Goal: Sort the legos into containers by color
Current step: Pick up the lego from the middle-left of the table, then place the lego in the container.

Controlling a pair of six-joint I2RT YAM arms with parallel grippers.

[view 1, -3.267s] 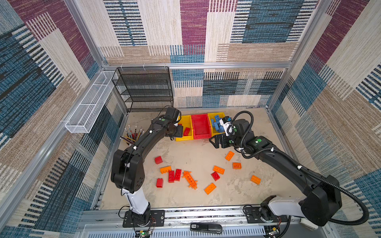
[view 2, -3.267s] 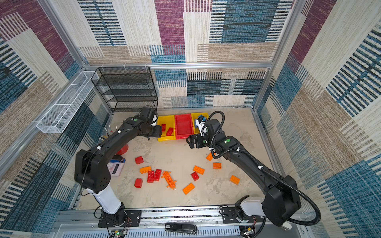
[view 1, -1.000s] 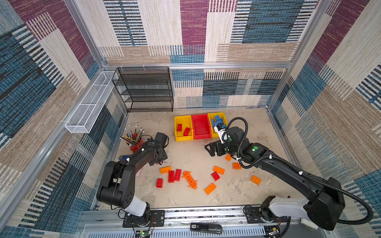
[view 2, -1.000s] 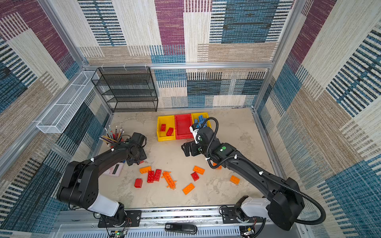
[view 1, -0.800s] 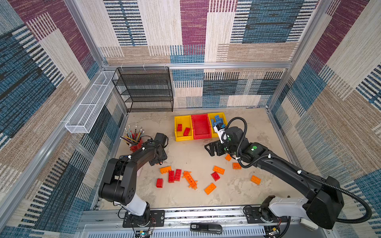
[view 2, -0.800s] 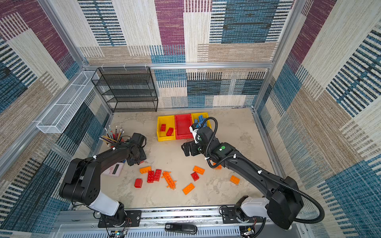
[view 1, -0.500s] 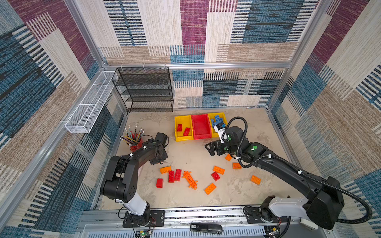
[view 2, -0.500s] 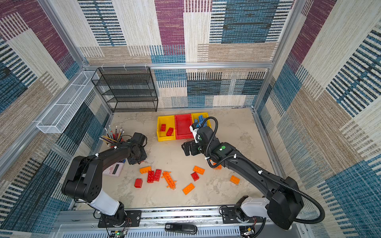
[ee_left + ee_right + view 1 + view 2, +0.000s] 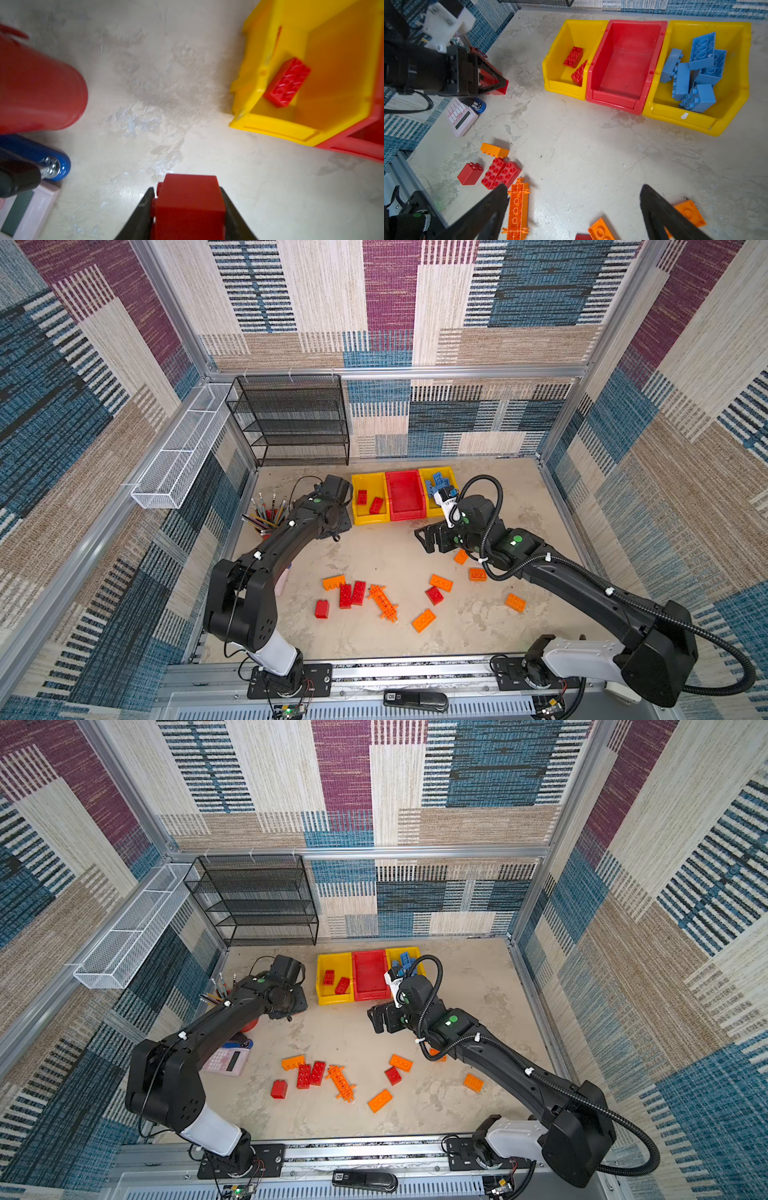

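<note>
Left gripper (image 9: 186, 190) part closed, clamping red brick (image 9: 188, 207) over table (image 9: 166, 83), just left of left yellow bin (image 9: 251, 93), beside red cup (image 9: 37, 87). Right gripper (image 9: 573, 187) wide open, empty, over table on near side of bins. Left yellow bin holds two red bricks (image 9: 573, 56). Right yellow bin (image 9: 685, 122) holds blue bricks (image 9: 702, 52). Red bin (image 9: 612, 101) sits between them. Loose red and orange bricks (image 9: 352, 593) and orange plate (image 9: 384, 601) lie on table, near side.
</note>
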